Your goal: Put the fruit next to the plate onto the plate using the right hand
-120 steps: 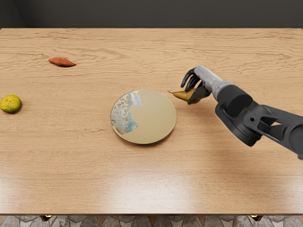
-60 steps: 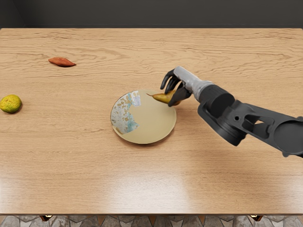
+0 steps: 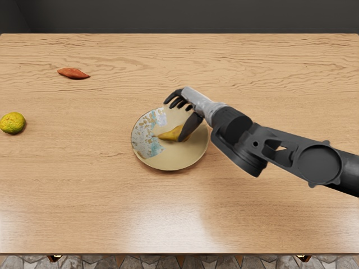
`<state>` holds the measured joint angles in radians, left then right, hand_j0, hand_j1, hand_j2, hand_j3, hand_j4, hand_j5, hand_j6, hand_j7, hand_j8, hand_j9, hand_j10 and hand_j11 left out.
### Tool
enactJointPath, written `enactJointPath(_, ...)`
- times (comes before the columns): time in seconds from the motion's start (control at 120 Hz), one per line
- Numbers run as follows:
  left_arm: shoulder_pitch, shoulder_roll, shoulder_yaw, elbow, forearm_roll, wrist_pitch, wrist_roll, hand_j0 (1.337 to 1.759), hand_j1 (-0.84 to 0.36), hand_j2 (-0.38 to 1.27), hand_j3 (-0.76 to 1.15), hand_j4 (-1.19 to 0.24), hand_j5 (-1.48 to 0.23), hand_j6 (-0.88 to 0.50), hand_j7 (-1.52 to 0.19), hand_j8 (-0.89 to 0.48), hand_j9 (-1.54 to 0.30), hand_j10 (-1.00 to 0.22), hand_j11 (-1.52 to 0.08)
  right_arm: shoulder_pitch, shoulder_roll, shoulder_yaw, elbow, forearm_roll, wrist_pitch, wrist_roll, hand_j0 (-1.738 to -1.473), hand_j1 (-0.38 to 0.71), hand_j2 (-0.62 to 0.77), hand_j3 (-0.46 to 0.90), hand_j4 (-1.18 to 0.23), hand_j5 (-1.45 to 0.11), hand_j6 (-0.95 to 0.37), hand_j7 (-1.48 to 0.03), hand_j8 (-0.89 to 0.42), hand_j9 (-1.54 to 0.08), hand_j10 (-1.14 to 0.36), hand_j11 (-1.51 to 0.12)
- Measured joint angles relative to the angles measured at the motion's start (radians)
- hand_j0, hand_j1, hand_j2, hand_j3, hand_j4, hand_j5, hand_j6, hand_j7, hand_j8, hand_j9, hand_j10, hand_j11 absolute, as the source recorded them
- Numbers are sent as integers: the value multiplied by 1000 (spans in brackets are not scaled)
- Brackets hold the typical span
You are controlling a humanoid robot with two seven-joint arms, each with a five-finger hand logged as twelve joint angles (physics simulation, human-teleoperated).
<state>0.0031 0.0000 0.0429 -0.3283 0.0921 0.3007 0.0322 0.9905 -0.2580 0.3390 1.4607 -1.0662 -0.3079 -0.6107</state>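
Note:
A yellow-brown pear (image 3: pixel 171 134) lies on the round beige plate (image 3: pixel 188 152) near the plate's middle, its stem pointing left. My right hand (image 3: pixel 180 115) hovers over the plate's far side, its arm reaching in from the right. The fingers (image 3: pixel 175 101) are spread above the rim, and the thumb (image 3: pixel 192 122) points down beside the pear's right end. The hand is open and the pear rests on the plate's surface. The left arm does not show.
A reddish-orange elongated fruit (image 3: pixel 73 73) lies at the far left of the wooden table (image 3: pixel 179 213). A yellow-green lemon (image 3: pixel 12 122) sits by the left edge. The dark forearm (image 3: pixel 280 157) crosses the table's right half.
The right hand carried the pear leftward from beside the plate's right rim to over the plate. The fingers have spread and the pear now lies on the plate.

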Motion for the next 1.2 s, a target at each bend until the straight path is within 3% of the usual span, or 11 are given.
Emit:
enactJointPath(0.175, 0, 0, 0, 0, 0, 0, 0, 1658, 343, 1, 0, -5, -6, -5, -6, -5, -6, -5, -6, -38, -6, 205, -2, 222, 300, 0, -1658, -203, 88, 0, -148, -204, -152, -197, -102, -200, -106, -199)
enactJointPath(0.325, 0, 0, 0, 0, 0, 0, 0, 1658, 343, 1, 0, -5, -6, -5, -6, -5, -6, -5, -6, -134, -7, 443, -2, 440, 704, 0, -1658, -279, 42, 0, -71, -98, -74, -95, -49, -96, -51, -96)
enactJointPath(0.425, 0, 0, 0, 0, 0, 0, 0, 1658, 343, 1, 0, -5, -6, -5, -6, -5, -6, -5, -6, -226, -7, 604, -2, 559, 837, 0, -1658, -306, 26, 0, -44, -60, -45, -58, -30, -59, -31, -59)
enactJointPath(0.6, 0, 0, 0, 0, 0, 0, 0, 1658, 343, 1, 0, -5, -6, -5, -6, -5, -6, -5, -6, -438, -9, 891, -4, 682, 903, 0, -1658, -331, 11, 0, -19, -25, -19, -25, -13, -25, -13, -25)
enactJointPath(0.8, -2, 0, 0, 0, 1, 0, 0, 1658, 343, 1, 0, -5, -6, -5, -6, -5, -6, -5, -6, -606, -73, 1111, -7, 719, 917, 0, -1658, -342, 5, 0, -7, -10, -7, -9, -4, -9, -5, -9)
enactJointPath(1.2, 3, 0, 1, 0, 0, 0, 0, 1658, 343, 1, 0, -5, -6, -5, -6, -5, -6, -5, -6, -789, -157, 1371, -26, 727, 919, 0, -1658, -348, 1, 0, 0, -1, 0, -1, 0, -1, 0, -1)
